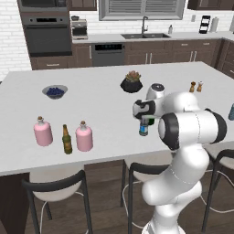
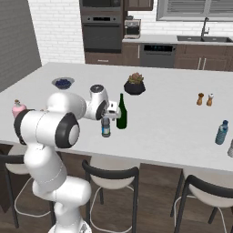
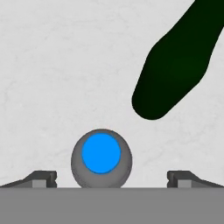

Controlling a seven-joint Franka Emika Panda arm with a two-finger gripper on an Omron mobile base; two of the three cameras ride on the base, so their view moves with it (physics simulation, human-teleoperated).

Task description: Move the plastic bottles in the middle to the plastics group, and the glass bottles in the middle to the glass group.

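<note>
**Observer:** Two bottles stand very close together under your hand. What worries you?

**Me:** The wine bottle (image 2: 121, 112) stands just beside the water bottle (image 2: 106, 127), on the counter (image 2: 173, 113) near its front edge. My gripper (image 3: 111, 179) hangs directly above the water bottle, fingers spread wide, one tip on each side of its cap, gripping nothing. If I come down off-centre, a finger (image 3: 183, 178) could land on the bottle's shoulder and tip it. If I swing sideways during the lift, my hand could clip the tall green bottle and knock it over.

**Observer:** How does the water bottle sit?

**Me:** Upright, long axis vertical, cap pointing straight up at my hand camera, so there it shows end-on as a round disc. The wine bottle is upright too, neck up.

**Observer:** And the destination?

**Me:** The other plastic bottle (image 2: 221, 132) stands well apart, towards the counter's right end. The pink flasks (image 1: 84, 136) and beer bottle (image 1: 67, 140) are at the far left.
</note>
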